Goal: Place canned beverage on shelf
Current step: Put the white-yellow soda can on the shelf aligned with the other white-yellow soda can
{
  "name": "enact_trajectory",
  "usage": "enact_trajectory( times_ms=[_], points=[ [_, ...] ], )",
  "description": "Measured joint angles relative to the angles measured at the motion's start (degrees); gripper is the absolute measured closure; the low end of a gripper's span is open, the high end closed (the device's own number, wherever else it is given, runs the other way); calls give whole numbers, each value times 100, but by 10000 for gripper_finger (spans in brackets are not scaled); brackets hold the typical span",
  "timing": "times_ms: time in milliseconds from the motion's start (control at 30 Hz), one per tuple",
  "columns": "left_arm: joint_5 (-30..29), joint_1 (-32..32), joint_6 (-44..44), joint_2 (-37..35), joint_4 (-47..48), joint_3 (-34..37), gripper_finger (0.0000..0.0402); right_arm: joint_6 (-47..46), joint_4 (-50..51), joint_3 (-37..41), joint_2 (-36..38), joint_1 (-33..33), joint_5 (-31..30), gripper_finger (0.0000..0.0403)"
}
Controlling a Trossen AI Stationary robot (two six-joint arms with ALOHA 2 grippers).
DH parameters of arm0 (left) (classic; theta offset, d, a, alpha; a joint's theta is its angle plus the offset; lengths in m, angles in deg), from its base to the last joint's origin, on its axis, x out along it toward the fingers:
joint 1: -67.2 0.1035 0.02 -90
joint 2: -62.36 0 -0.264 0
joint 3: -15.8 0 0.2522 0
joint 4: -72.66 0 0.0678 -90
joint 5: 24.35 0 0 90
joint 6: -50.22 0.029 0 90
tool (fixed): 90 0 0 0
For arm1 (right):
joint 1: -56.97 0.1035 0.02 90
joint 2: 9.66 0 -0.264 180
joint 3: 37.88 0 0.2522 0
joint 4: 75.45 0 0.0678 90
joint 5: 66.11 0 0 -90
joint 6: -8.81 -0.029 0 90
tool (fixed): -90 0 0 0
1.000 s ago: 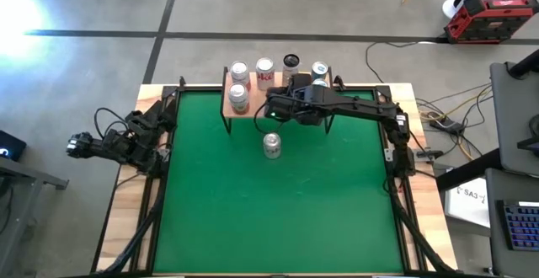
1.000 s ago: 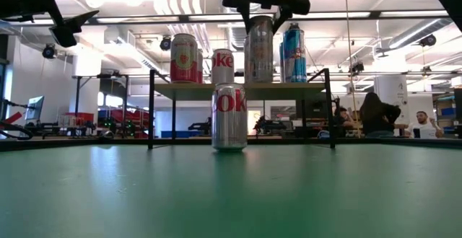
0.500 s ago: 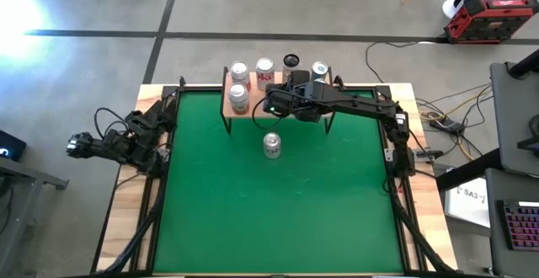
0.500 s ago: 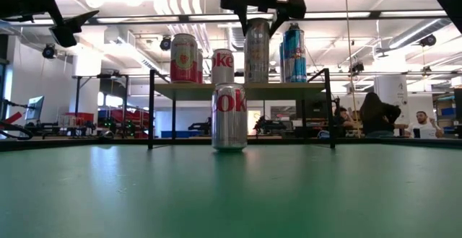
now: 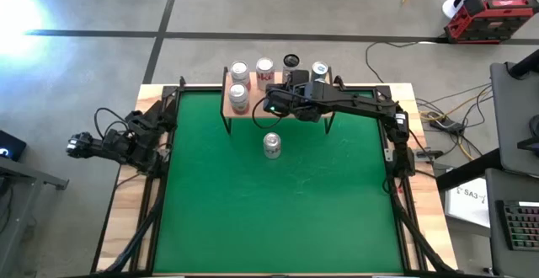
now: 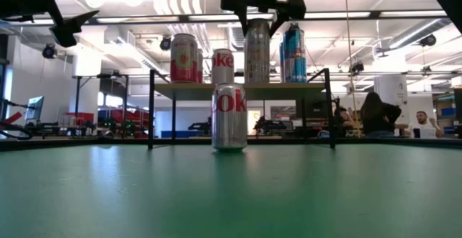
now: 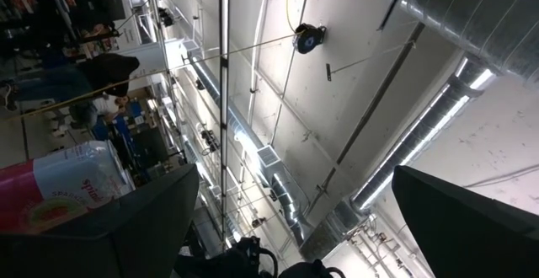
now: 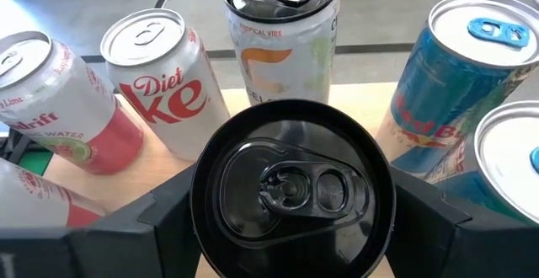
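We see right gripper (image 8: pixel 290 227) jaws straddling black-topped can (image 8: pixel 292 183) on shelf (image 5: pixel 253 103), cans crowding 12 o'clock edge | left gripper (image 5: pixel 77 146) jaws open off worktop's 9 o'clock edge

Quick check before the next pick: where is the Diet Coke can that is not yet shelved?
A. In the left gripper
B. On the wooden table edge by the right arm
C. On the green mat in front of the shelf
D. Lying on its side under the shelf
C. The low view shows the Diet Coke can upright on the green mat, in front of the shelf.
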Motion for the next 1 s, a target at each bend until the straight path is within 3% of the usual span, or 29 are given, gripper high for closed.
enact_trajectory(
  times_ms=[1000],
  points=[
    [0,1,0,0,0,-1,22,169,-35,35,-11,0,-81,131]
  ],
)
